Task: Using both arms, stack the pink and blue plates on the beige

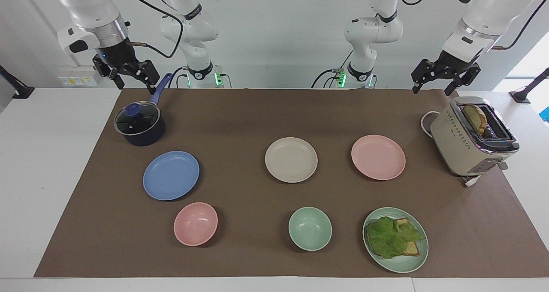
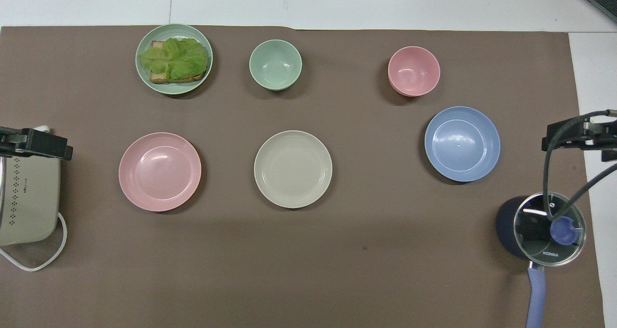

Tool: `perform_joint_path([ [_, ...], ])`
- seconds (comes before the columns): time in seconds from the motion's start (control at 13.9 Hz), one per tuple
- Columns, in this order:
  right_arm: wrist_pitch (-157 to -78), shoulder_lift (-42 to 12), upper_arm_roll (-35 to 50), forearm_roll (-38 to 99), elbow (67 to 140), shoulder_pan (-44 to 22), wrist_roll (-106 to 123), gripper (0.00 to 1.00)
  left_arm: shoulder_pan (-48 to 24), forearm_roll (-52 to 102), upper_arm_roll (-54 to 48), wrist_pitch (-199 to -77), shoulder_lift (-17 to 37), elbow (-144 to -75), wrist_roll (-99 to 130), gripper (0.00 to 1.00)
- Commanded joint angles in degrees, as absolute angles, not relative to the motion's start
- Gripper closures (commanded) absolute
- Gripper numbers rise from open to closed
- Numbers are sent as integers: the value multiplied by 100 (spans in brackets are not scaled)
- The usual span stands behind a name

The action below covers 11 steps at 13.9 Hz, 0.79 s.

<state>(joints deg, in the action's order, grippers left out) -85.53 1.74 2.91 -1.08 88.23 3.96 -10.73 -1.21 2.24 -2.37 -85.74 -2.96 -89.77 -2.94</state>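
Plates wait untouched below me: my left claw [image 1: 446, 82] hangs wide and empty over the toaster [image 1: 474, 138], my right claw [image 1: 126, 75] likewise over the saucepan [image 1: 139, 124]. Beige plate [image 1: 291, 159] sits mid-counter, between pink plate [image 1: 378, 157] and blue plate [image 1: 171, 175].

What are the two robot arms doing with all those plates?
Nothing is being held yet. The left end effector hangs open above the toaster, and the right end effector hangs open above the lidded saucepan. The beige plate lies bare in the middle of the mat, with the pink plate beside it toward the left arm's end and the blue plate toward the right arm's end. No stacking has begun.
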Motion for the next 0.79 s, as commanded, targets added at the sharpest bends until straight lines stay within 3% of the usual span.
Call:
perform_joint_path([
  [0.0, -8534, 272, 308, 35, 8903, 457, -949, 0, -167, 290, -202, -8604, -509, -9228, -308, 0],
  [0.72, -8534, 272, 299, 35, 8903, 466, -914, 0, -167, 290, -202, -8604, -527, -9246, -308, 0],
])
